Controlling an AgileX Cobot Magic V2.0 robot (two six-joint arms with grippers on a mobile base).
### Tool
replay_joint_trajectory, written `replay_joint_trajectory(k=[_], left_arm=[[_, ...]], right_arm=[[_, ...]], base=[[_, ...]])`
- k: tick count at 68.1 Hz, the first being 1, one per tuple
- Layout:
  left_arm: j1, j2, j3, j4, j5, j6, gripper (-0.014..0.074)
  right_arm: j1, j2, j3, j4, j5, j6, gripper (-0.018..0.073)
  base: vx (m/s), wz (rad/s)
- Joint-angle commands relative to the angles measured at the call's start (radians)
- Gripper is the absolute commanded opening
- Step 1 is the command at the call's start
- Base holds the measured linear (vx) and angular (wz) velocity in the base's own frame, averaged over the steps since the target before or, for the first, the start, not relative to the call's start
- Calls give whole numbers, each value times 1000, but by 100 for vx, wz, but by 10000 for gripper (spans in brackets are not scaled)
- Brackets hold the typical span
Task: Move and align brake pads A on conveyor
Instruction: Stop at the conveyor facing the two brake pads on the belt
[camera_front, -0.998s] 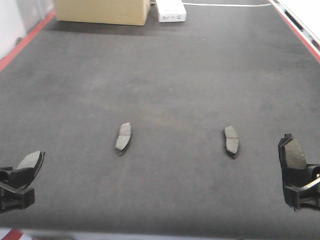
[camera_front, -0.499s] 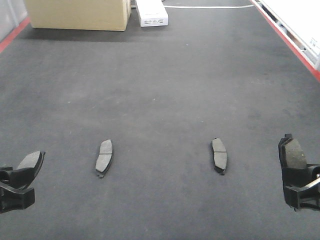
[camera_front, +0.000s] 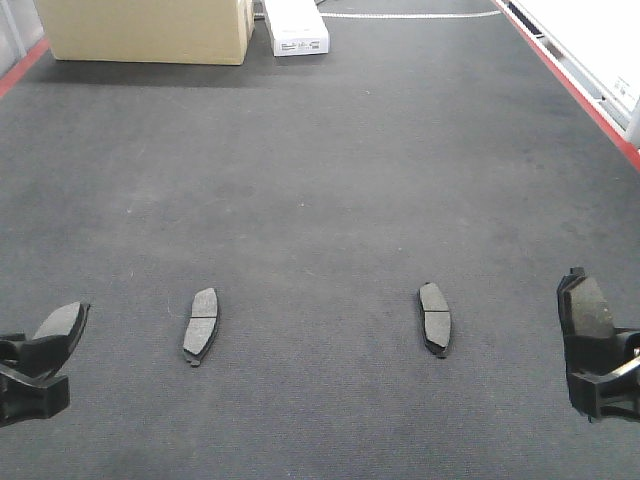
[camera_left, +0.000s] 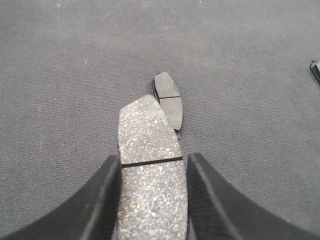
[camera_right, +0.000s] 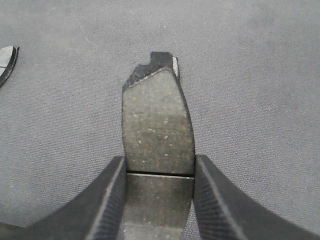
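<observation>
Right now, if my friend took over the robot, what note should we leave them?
Left gripper: jaws shut on a brake pad, held above the conveyor.
Right gripper: jaws shut on another brake pad.
Two pads already lie on the belt: left pad and right pad, roughly level with each other.
Left to do: set both held pads down in line with those two.
</observation>
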Motion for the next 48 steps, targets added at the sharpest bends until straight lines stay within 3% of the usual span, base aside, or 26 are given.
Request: replay_joint_trajectory(k=[1,48], left_arm=[[-6,-4,-26,11,-71,-5,114],[-6,-4,-26,11,-98,-5,114]], right_arm=[[0,-6,-31,-7,-79,-5,25],[0,-6,-31,-7,-79,-5,25]], base=[[0,0],[0,0]])
